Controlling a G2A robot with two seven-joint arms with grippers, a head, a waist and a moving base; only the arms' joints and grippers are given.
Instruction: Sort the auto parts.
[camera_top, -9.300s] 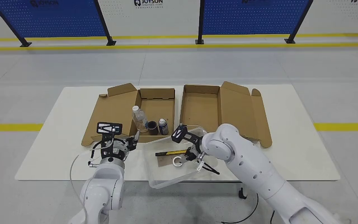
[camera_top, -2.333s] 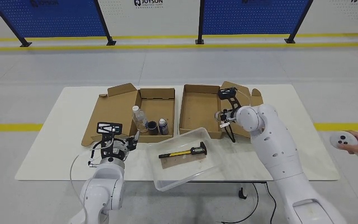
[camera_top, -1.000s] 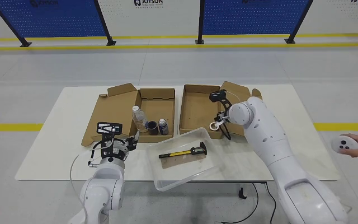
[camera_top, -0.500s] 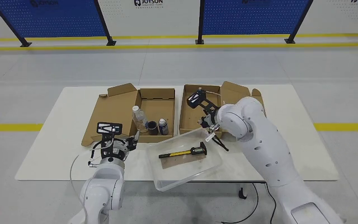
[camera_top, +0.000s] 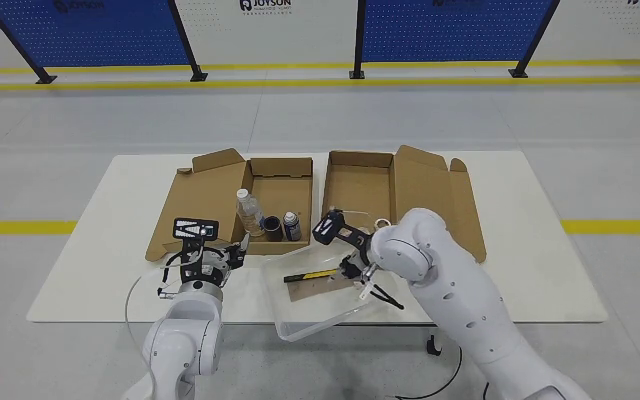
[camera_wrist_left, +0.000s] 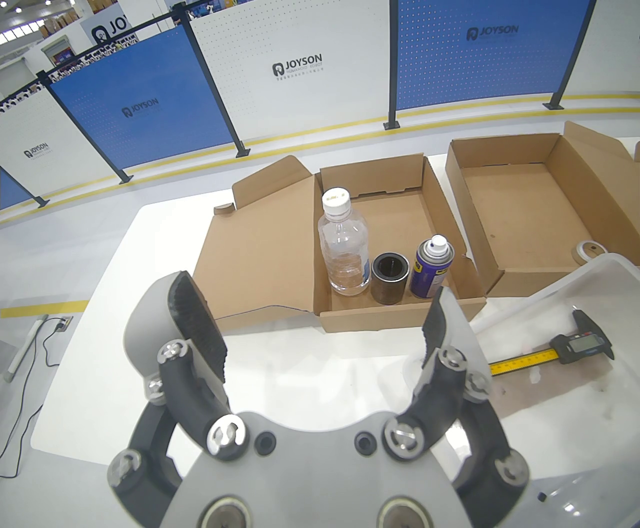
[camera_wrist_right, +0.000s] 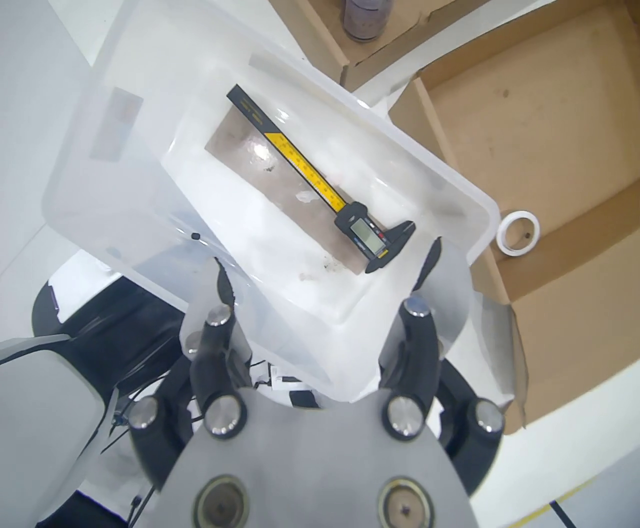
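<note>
Right gripper (camera_wrist_right: 327, 260) back from right box (camera_wrist_right: 550, 125), tape ring (camera_wrist_right: 502, 234) dropped in its front corner; jaws spread, empty, over adjacent corner of bin (camera_wrist_right: 400, 135). Caliper (camera_wrist_right: 320, 192) flat mid-bin, likely next pick: needs jaws squared across its beam. Left gripper (camera_wrist_left: 314, 295) spread too, near front edge of table (camera_top: 100, 260)

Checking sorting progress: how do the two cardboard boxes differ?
The left box holds three upright things: a bottle, a black cylinder and a spray can. The right box holds only a white ring, lying flat. Both are open brown cardboard.
</note>
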